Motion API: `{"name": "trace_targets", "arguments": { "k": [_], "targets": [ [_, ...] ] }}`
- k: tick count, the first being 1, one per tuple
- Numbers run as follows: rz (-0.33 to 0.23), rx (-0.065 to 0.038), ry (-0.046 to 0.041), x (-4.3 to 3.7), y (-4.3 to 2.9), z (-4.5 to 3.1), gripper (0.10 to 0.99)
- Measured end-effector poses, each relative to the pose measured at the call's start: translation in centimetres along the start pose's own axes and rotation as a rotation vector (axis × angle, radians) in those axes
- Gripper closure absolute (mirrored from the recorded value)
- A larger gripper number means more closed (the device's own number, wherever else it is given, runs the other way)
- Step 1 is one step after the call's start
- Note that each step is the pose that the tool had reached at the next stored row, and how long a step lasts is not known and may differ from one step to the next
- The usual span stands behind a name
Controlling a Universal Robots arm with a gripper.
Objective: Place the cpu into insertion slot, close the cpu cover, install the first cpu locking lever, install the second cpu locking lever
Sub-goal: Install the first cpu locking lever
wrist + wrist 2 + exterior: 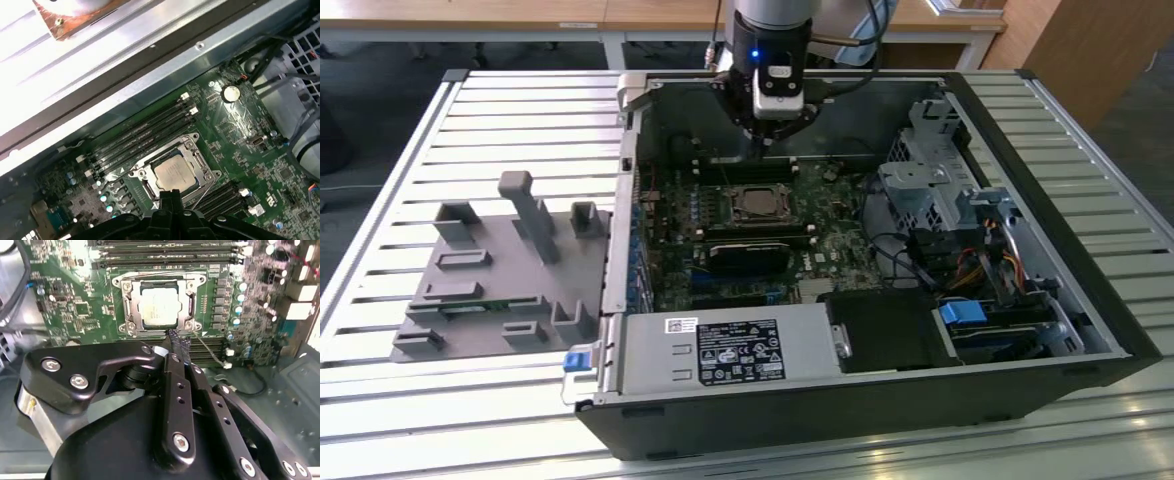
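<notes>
The cpu, a pale metal square, lies flat in the insertion slot on the green motherboard. The silvery cpu cover lies flat as a frame around the chip. Thin wire levers run along the socket's edges; whether they are latched cannot be told. My gripper hangs shut and holds nothing. Its tips are just beside the socket, over the memory slots. In the exterior view the gripper is behind the socket.
The open computer case has walls all round the board. A drive cage and cables fill the exterior view's right, a power supply the front. A grey fixture stands on the slatted table at the exterior view's left.
</notes>
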State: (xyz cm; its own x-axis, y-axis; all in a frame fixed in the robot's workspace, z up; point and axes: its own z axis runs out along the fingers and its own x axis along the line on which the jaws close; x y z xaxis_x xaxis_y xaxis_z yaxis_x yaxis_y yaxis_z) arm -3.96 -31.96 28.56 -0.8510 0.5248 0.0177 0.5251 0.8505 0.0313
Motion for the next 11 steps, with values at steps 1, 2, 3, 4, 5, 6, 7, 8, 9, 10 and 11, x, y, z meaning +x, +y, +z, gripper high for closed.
{"name": "trace_targets", "arguments": {
  "k": [1,2,3,4,5,6,7,8,9,10,11],
  "targets": [
    [-0.019,0.000,0.0006,0.00,0.00,0.00,0.980],
    [-0.037,0.001,0.0012,0.00,0.00,0.00,0.980],
    [-0.055,0.001,0.0017,0.00,0.00,0.01,0.980],
    [-0.073,0.001,0.0023,0.00,0.00,0.01,0.980],
    [-0.091,0.002,0.0029,0.00,0.00,0.01,0.980],
    [-0.109,0.002,0.0034,0.00,0.00,0.02,0.980],
    [-0.127,0.002,0.0040,0.00,0.00,0.02,0.980],
    [-0.145,0.003,0.0045,0.00,0.00,0.02,0.980],
    [-0.165,0.003,0.0052,0.00,0.00,0.02,0.980],
    [-0.182,0.003,0.0057,0.00,0.00,0.02,0.980],
    [-0.201,0.004,0.0063,0.00,0.00,0.02,0.980]
  ]
}}
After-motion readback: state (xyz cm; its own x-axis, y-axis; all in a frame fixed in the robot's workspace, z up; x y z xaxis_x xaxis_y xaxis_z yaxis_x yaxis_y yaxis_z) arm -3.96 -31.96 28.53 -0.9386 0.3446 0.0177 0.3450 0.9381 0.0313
